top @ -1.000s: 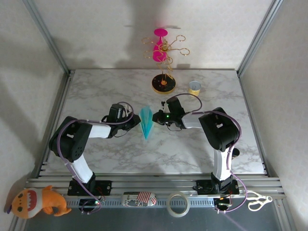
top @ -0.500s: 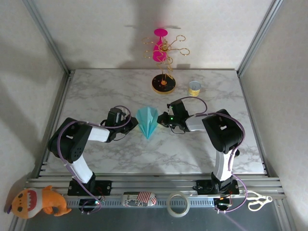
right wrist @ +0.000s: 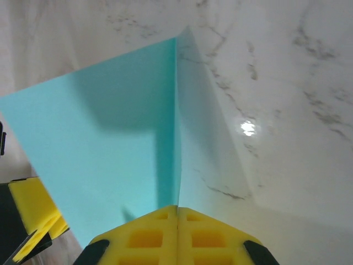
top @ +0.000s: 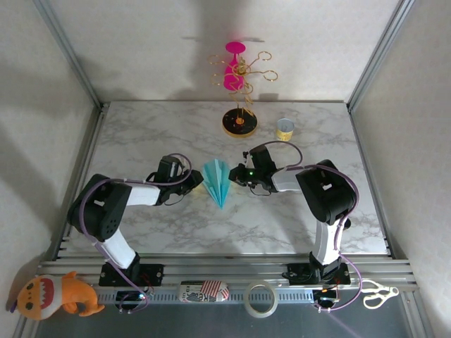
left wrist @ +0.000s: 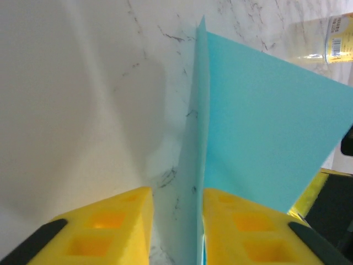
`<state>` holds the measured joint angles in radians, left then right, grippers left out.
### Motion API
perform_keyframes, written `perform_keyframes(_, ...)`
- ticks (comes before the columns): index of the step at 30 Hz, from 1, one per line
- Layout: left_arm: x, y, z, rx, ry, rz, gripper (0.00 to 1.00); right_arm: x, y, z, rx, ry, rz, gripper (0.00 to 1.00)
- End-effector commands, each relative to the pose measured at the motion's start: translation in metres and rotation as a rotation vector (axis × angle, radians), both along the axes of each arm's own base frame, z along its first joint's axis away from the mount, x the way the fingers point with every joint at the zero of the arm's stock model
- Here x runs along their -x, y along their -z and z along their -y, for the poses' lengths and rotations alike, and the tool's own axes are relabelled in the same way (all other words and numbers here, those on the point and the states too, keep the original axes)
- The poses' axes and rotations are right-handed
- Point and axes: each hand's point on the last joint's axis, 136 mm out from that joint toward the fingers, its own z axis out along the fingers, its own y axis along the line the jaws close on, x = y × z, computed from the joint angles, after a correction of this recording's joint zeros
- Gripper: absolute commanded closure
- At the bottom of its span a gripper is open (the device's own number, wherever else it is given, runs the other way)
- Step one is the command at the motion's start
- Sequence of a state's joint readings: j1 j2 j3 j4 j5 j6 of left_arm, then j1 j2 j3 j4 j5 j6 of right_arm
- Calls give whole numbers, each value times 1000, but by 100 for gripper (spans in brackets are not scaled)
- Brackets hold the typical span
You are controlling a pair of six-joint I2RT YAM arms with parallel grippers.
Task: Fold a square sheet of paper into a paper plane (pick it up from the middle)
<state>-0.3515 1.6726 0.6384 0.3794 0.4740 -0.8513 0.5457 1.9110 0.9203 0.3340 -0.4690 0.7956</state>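
Loosened since a moment ago, the left gripper [left wrist: 176, 194] is parted around the ridge of the paper plane [top: 218, 182] at mid-table [top: 141, 134]; its three-o'clock wing is clamped by the right gripper [right wrist: 177, 210].

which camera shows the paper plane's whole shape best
Top external: the paper plane appears whole there, tip to tail, as a slim dart. The left wrist view gives a close wing and a fold edge; the right wrist view, a wing and the centre crease.

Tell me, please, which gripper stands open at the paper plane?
The left gripper: its fingers stand apart around the paper plane; the right gripper pinches it shut.
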Motion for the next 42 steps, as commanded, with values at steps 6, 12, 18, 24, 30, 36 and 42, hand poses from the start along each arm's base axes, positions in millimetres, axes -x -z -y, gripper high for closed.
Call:
perform_keyframes(6,16,-36,6,-20,44,17,66,-3,-5,-7,0,-49,19,96)
perform_keyframes(12,27,-32,27,30,26,-37,70,-3,-2,-6,5,-47,11,96)
perform_keyframes(18,23,-27,45,52,39,-46,71,-3,-1,-7,4,-45,6,97)
perform_keyframes(24,19,-23,56,92,46,-47,71,-3,2,-8,5,-46,-6,96)
perform_keyframes(30,19,-20,58,82,54,-52,70,-2,3,-7,7,-44,-11,97)
perform_keyframes(36,17,-22,62,65,73,-33,66,-3,-3,-8,0,-45,-3,97)
perform_keyframes(42,27,-7,64,-38,136,-57,63,-4,-16,-12,-31,-55,4,96)
